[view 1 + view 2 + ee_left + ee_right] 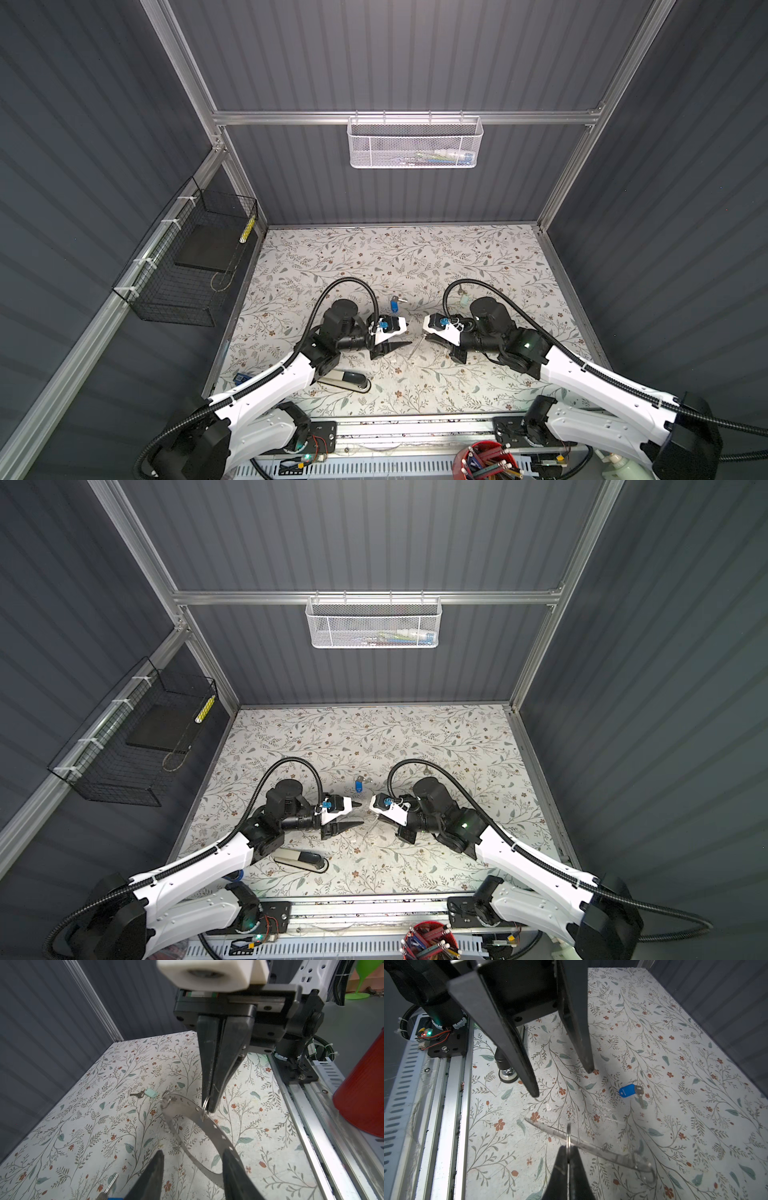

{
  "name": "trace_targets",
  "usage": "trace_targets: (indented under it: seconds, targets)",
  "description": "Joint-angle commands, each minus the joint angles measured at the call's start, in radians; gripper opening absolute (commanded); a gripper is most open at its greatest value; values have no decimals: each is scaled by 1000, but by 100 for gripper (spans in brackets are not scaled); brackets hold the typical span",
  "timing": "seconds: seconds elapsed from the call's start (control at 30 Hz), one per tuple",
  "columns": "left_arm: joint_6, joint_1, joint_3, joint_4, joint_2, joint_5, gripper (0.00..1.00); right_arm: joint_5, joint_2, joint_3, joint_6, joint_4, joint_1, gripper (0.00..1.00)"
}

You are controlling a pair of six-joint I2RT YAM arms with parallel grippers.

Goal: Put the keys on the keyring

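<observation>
Right jaws pinching loop (205, 1105) on keyring (217, 1133), edge-on from right wrist

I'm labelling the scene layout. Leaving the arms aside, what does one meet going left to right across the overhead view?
In a top view: black basket → stapler → blue key → keyring → mint key.

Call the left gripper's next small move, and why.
Probably close the left gripper on the large flat grey metal ring: its band appears to be just ahead of the open jaws, while the right gripper pinches a small wire loop on it.
</observation>
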Motion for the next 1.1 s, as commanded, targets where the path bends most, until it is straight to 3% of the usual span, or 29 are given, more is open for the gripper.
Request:
trace_targets:
  seconds: [0.0, 0.33, 1.07]
  targets:
    - [50, -16, 50, 9, 25, -18, 44, -51, 22, 56, -12, -68, -1, 0]
    - [97, -61, 72, -32, 49, 10, 40, -55, 49, 98, -4, -121, -1, 0]
    - [71, -102, 96, 5, 111, 14, 27, -83, 72, 126, 11, -141, -1, 0]
